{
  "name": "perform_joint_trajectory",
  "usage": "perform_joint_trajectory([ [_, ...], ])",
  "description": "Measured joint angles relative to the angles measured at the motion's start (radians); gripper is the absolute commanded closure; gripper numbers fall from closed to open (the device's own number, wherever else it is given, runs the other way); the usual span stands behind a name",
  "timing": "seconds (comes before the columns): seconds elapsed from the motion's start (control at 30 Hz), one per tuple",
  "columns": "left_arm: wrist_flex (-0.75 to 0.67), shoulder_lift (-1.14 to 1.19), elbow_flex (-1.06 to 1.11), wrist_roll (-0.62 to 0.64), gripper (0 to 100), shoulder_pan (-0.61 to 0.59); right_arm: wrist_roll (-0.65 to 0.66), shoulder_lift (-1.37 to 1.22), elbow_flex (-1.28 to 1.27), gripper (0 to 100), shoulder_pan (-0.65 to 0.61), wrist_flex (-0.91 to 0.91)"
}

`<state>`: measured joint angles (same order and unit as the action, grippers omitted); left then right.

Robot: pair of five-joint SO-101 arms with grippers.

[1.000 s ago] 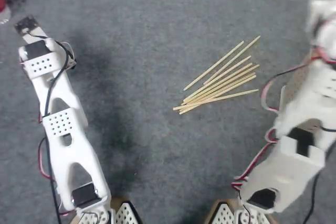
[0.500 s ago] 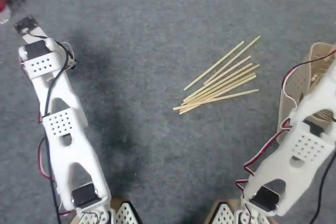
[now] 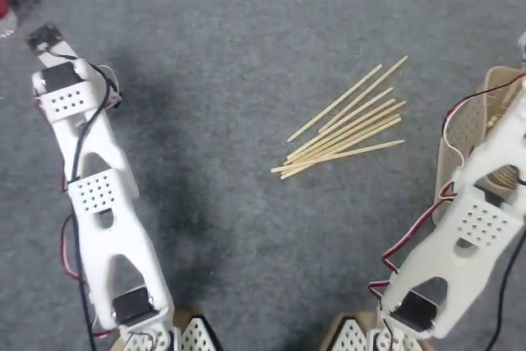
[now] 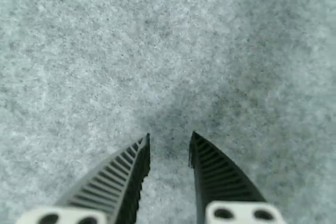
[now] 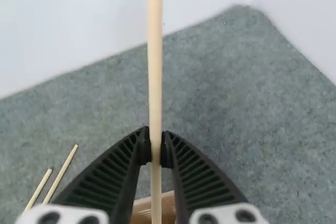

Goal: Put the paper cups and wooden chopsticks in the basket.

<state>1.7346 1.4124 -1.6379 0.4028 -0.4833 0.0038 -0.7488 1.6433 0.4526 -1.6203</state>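
Several wooden chopsticks (image 3: 345, 123) lie fanned out on the grey carpet right of centre. At the right edge stands the pale basket (image 3: 467, 133), partly covered by my right arm (image 3: 472, 236). My right gripper (image 5: 153, 153) is shut on one wooden chopstick (image 5: 154, 51), which stands upright between its fingers above the basket's rim (image 5: 152, 211); two loose chopstick ends (image 5: 55, 179) show on the carpet below. My left gripper (image 4: 168, 148) hangs open over bare carpet at the far left, with nothing between its fingers.
A white wall runs along the far edge of the carpet (image 3: 246, 187). A red object (image 3: 4, 2) sits at the far left corner. The left arm (image 3: 90, 187) stretches along the left side.
My right arm has swung from a blurred raised pose to settle over the basket at the right edge. The left arm and the chopstick pile have stayed put.
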Motion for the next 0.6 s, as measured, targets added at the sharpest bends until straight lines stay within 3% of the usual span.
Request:
perform_joint_trajectory([
  [0.33, 0.000, 0.000, 0.000, 0.000, 88, 0.000, 0.005, 0.006, 0.000, 99.1, 0.000, -0.054],
  [0.6, 0.000, 0.000, 0.000, 0.000, 88, 0.000, 0.015, 0.164, 0.000, 99.1, -0.032, -0.138],
])
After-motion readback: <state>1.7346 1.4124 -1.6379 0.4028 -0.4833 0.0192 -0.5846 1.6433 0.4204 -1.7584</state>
